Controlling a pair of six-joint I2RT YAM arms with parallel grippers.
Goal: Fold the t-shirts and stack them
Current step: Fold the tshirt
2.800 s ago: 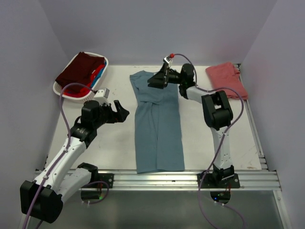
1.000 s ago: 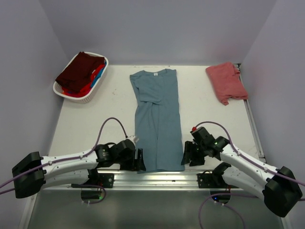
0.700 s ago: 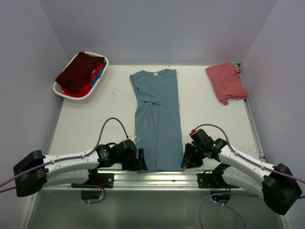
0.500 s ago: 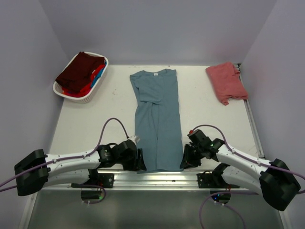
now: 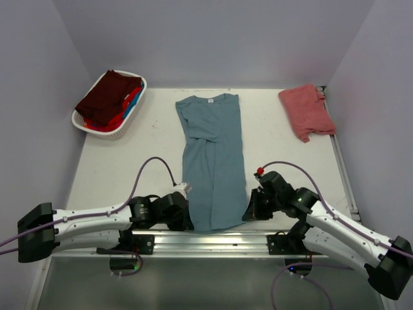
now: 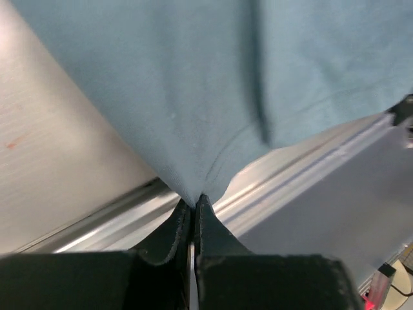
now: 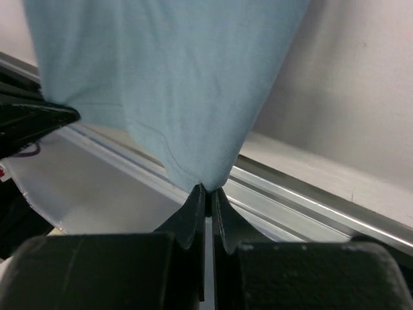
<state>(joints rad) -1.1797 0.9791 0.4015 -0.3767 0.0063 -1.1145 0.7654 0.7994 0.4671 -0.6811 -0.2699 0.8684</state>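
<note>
Table (image 5: pixel 129 168): basket (image 5: pixel 108 133) holds maroon/blue/red shirts (image 5: pixel 111 95); L gripper (image 6: pixel 193 199) & R gripper (image 7: pixel 208 188) pinch teal shirt (image 5: pixel 213 161) hem.

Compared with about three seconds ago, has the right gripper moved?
Yes. The right gripper came from the collar end of the teal t-shirt down to the near aluminium rail, where it pinches the hem's right corner.

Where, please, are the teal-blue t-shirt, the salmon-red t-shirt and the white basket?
teal-blue t-shirt (image 5: pixel 213 155), top view, mid-body.
salmon-red t-shirt (image 5: pixel 306 111), top view, centre.
white basket (image 5: pixel 106 132), top view, near rim.
</note>
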